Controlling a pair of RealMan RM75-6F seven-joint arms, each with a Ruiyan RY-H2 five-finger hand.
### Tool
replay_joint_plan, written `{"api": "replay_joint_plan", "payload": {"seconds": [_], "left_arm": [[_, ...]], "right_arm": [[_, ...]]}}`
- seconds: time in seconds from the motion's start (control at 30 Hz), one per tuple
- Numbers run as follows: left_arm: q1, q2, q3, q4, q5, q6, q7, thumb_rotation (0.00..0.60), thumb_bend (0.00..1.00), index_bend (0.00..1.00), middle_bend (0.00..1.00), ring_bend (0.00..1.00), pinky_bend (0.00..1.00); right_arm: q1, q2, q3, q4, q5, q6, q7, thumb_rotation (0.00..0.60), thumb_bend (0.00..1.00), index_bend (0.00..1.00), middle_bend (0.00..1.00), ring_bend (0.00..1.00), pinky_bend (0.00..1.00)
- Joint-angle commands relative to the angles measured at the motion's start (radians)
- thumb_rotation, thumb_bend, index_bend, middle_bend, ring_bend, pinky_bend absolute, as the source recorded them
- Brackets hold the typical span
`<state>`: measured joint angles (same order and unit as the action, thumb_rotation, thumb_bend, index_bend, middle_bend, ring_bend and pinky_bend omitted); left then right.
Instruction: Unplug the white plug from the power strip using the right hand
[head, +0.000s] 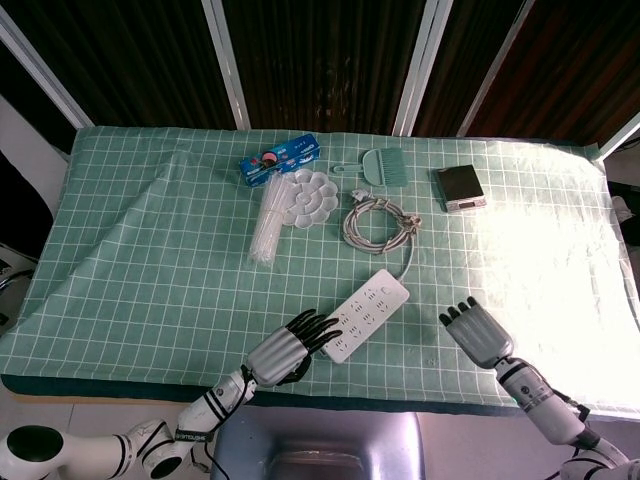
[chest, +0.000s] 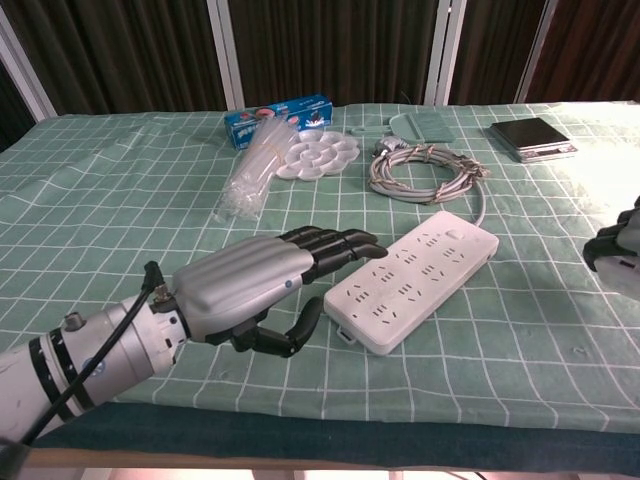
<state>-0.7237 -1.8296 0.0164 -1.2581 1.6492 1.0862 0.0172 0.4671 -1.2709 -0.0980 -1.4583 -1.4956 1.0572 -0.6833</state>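
Note:
The white power strip (head: 368, 302) lies diagonally on the green checked cloth, and none of its sockets (chest: 415, 278) holds a plug. My right hand (head: 478, 330) is to the right of the strip and well apart from it, back up, fingers curled down. The chest view shows only that hand's dark fingers (chest: 618, 240) at the right edge, with a pale corner of the white plug (chest: 628, 266) under them. My left hand (head: 285, 345) lies at the strip's near end, fingers stretched out, holding nothing. Its fingertips (chest: 362, 247) reach the strip's near corner.
The strip's grey cable coil (head: 376, 220) lies behind it. Further back are a white paint palette (head: 307, 197), a clear bag of straws (head: 268, 222), a blue box (head: 278, 160), a green comb (head: 384, 165) and a small scale (head: 459, 187). The table's front edge is just under both hands.

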Motion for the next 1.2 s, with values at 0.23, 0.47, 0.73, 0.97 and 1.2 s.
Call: {"api": "replay_joint_plan", "payload": {"seconds": [0.23, 0.47, 0.73, 0.97, 1.2], "left_arm": [[0.02, 0.039, -0.002, -0.032, -0.01, 0.024, 0.014, 0.558, 0.78, 0.0, 0.0, 0.0, 0.06], [0.087, 0.179, 0.031, -0.098, 0.005, 0.12, 0.04, 0.558, 0.72, 0.0, 0.0, 0.0, 0.06], [0.316, 0.469, 0.1, -0.21, -0.054, 0.371, 0.03, 0.584, 0.66, 0.0, 0.0, 0.0, 0.06], [0.457, 0.562, 0.072, -0.19, -0.179, 0.467, -0.049, 0.6, 0.61, 0.0, 0.0, 0.0, 0.06], [0.485, 0.547, 0.003, -0.132, -0.206, 0.497, -0.07, 0.6, 0.59, 0.0, 0.0, 0.0, 0.05]], "right_arm": [[-0.011, 0.03, 0.011, -0.08, 0.102, -0.062, -0.067, 0.6, 0.25, 0.0, 0.0, 0.03, 0.21], [-0.068, 0.178, 0.024, -0.283, 0.104, 0.055, 0.02, 0.6, 0.16, 0.0, 0.0, 0.0, 0.12], [-0.272, 0.221, 0.066, -0.332, 0.074, 0.43, 0.209, 0.6, 0.16, 0.0, 0.0, 0.0, 0.07], [-0.378, 0.16, 0.09, -0.208, 0.123, 0.529, 0.389, 0.6, 0.16, 0.0, 0.0, 0.0, 0.0], [-0.376, 0.157, 0.107, -0.19, 0.13, 0.488, 0.407, 0.6, 0.16, 0.0, 0.0, 0.0, 0.0]]}}
